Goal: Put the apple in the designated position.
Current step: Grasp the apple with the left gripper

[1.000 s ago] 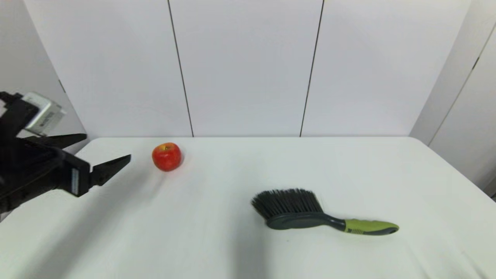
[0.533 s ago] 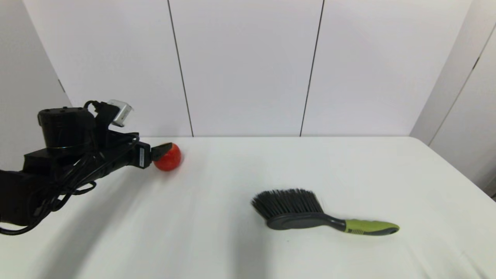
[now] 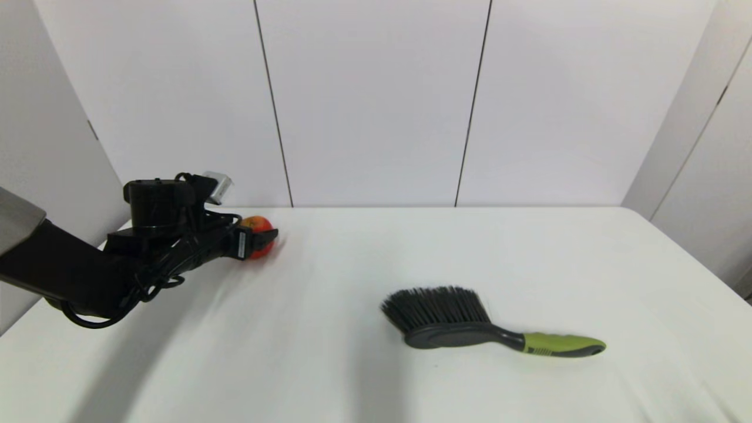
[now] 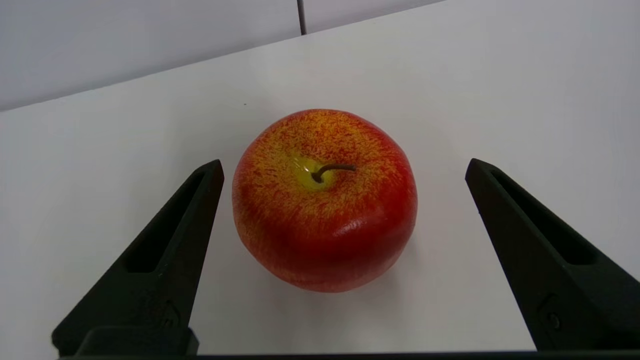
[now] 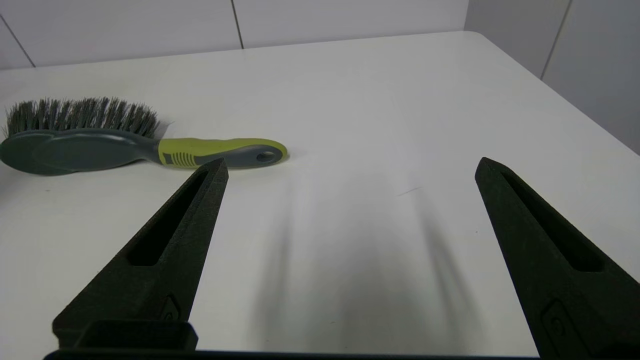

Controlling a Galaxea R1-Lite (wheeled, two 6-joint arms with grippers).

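Since half a second ago, the left claw [image 3: 262,238] has been pushed further forward along the far left part of the white surface [image 3: 376,376]. Back then only its tip was at the near side of the apple [image 3: 257,224]. Now the apple is partly hidden behind it in the head view. The apple has not been moved.

In the left wrist view, the left claw [image 4: 344,170] is spread wide, with one black finger [image 4: 165,265] on each side of the apple [image 4: 325,200]. Neither finger is touching it (a thin strip of white can be seen on both sides). The apple sits upright on the surface, stem up, with a yellow patch around the stem.

The brush [image 3: 490,322] has stayed where it was, well apart from the apple, toward the right.

The right claw [image 5: 350,167] is held open over bare surface, near the brush's green handle [image 5: 222,151].

A small white label is seen on the left claw, but its writing cannot be read.
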